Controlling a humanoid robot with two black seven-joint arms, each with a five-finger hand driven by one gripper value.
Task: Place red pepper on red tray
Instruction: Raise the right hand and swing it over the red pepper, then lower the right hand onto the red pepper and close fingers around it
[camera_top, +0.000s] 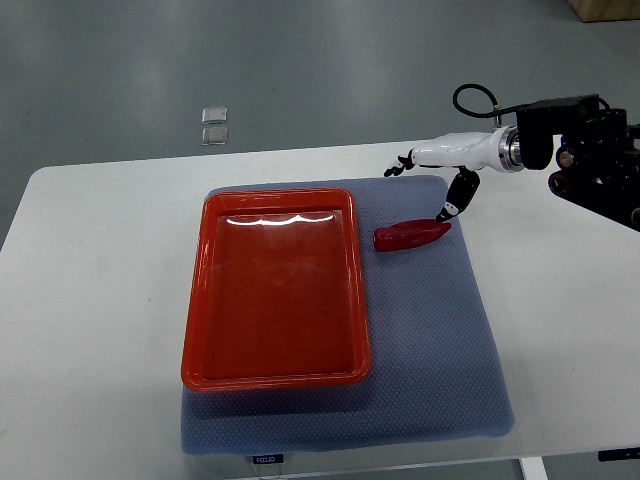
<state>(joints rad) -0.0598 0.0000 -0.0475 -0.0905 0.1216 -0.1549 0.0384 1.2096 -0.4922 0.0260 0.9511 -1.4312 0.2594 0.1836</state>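
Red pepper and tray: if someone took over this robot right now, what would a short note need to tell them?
Right hand: open, hovering over the pepper's tip, one finger down near it, not gripping.
Left hand: not in view.
Red pepper: lying on the blue mat, just right of the red tray, outside it.
The tray has nothing in it.
Done: the hand has reached the pepper.
Left: grasp the pepper, lift it, set it on the tray.

A lab or test room — plain white table, bare grey floor.
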